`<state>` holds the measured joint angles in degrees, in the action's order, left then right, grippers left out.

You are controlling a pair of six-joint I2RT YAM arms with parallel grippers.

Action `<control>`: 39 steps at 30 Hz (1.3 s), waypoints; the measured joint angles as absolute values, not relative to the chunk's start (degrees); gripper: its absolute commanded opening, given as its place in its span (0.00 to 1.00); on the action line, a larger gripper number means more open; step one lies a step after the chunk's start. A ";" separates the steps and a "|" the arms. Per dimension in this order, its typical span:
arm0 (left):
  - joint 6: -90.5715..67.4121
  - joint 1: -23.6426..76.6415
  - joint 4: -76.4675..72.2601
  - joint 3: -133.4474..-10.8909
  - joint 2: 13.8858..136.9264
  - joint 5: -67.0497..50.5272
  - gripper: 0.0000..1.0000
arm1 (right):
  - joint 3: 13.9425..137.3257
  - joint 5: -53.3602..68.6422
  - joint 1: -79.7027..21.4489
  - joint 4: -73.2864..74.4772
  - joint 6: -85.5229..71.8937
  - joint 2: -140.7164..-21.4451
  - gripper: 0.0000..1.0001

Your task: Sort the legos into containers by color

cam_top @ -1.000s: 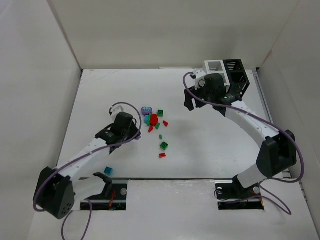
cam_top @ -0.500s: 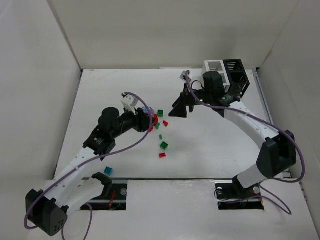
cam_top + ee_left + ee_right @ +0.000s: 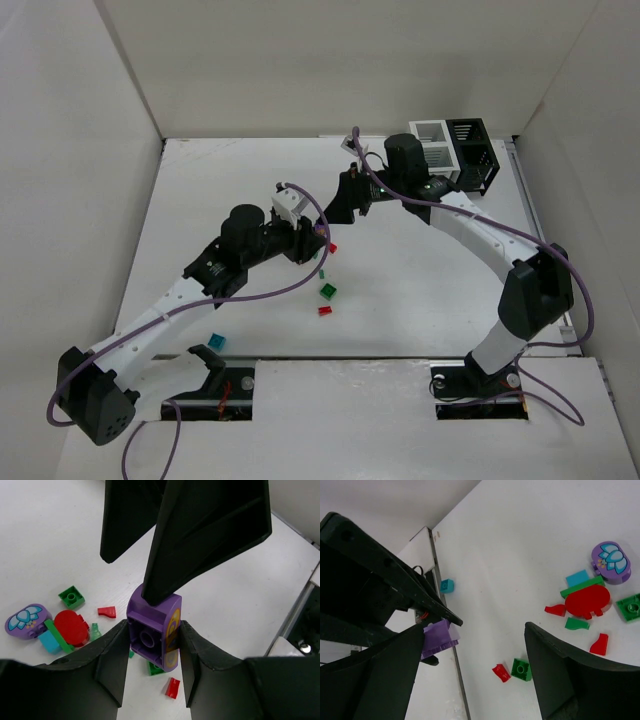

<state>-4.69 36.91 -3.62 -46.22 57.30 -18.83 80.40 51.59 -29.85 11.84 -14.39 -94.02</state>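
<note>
Where the white surface runs along its near edge, a small teal plastic brick lies alone, left of centre and well apart from the other pieces. Further in, about mid-surface, a small red plastic brick lies just beside a green square plastic brick, the red one the nearer.

Beyond these the left gripper hangs over the surface. Its jaws are drawn narrow on a purple plastic brick with a yellow mark on its side, pinched by its two flanks and raised clear of the surface.

Below and to the left of that gripper lies the main scatter. A red round plastic plate, a green plastic bar, a flat teal plastic piece and a purple oval plastic tile printed with a flower are bunched together, touching or overlapping. A green square plastic plate and a small red plastic wedge lie near them, apart.

On the far side, the right gripper faces the left one, its jaws spread wide and gripping nothing. In the left wrist view, one of its black fingers reaches down to the top of the held purple brick; whether it touches cannot be told.

At the far right corner stand a white slatted square bin and a black slatted square bin, joined side by side with the white on the left. Their contents cannot be made out.
</note>
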 measured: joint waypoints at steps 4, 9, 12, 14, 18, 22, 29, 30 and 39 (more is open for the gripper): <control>-4.25 38.70 -2.09 -47.88 59.72 -14.02 0.21 | 82.06 48.62 -30.76 14.96 -14.90 -95.07 0.85; -4.01 41.65 -0.71 -50.00 62.13 -6.61 0.19 | 85.69 44.86 -32.82 19.92 -14.61 -96.05 0.78; -4.01 43.97 -0.10 -50.78 62.24 -1.50 0.19 | 87.29 42.96 -33.52 22.90 -14.37 -96.99 0.73; -4.05 45.06 0.38 -51.13 62.24 1.85 0.19 | 87.81 42.39 -33.67 24.45 -14.57 -97.71 0.67; -4.49 45.87 1.43 -51.13 62.85 5.39 0.19 | 88.27 41.95 -34.24 25.58 -14.66 -98.17 0.52; -4.73 46.59 1.61 -51.13 63.02 7.79 0.19 | 88.99 41.69 -34.65 25.96 -14.68 -98.19 0.38; -5.21 47.66 1.17 -51.40 63.40 11.22 0.23 | 90.59 41.58 -34.72 27.07 -14.13 -98.85 0.17; -5.30 47.81 1.17 -51.51 63.51 11.70 0.33 | 90.72 41.63 -34.70 27.05 -14.04 -98.96 0.06; -5.65 47.88 1.98 -51.57 63.70 15.92 0.50 | 90.83 44.95 -33.23 24.88 -15.49 -99.07 0.00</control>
